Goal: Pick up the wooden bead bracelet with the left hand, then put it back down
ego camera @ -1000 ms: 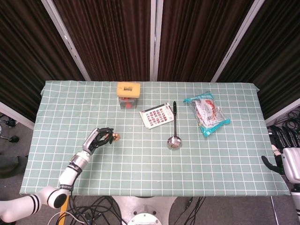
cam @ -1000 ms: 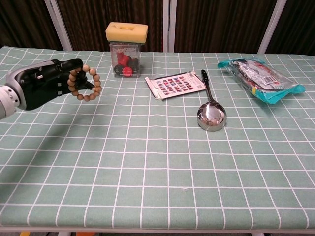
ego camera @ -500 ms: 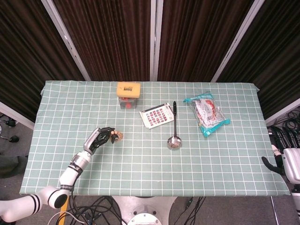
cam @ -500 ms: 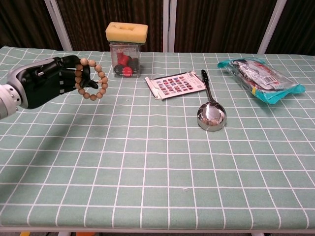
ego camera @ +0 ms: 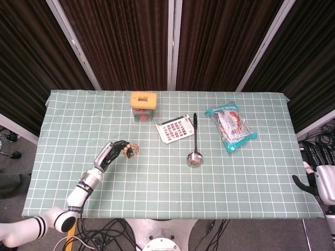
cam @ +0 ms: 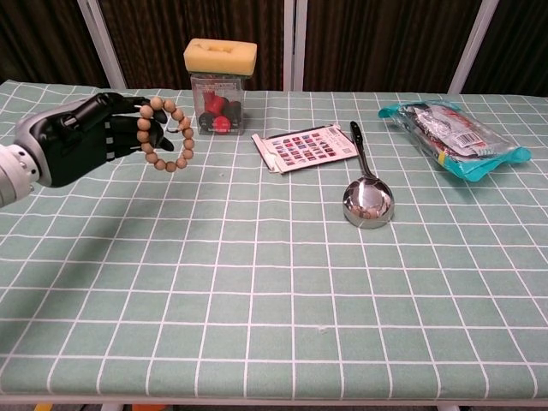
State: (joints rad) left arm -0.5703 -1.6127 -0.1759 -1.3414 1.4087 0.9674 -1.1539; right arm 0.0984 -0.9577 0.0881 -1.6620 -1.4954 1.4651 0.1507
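Note:
The wooden bead bracelet [cam: 168, 134] hangs from the fingertips of my left hand [cam: 81, 138] above the green checked table [cam: 274, 282], at the left side of the chest view. From the head view the same bracelet [ego camera: 131, 150] shows just right of the dark left hand [ego camera: 110, 155], over the table's left half. The beads are light brown and form an upright ring. My right hand [ego camera: 316, 180] stays off the table's right edge, holding nothing, fingers apart.
A clear box with a yellow sponge lid [cam: 220, 86] stands behind the bracelet. A colour card [cam: 306, 147], a metal ladle [cam: 366, 195] and a teal snack packet [cam: 451, 128] lie to the right.
The left hand has shifted slightly right and up with the bracelet, and its fingers have stretched out more, so the bracelet now dangles from the fingertips. The right hand has stayed still.

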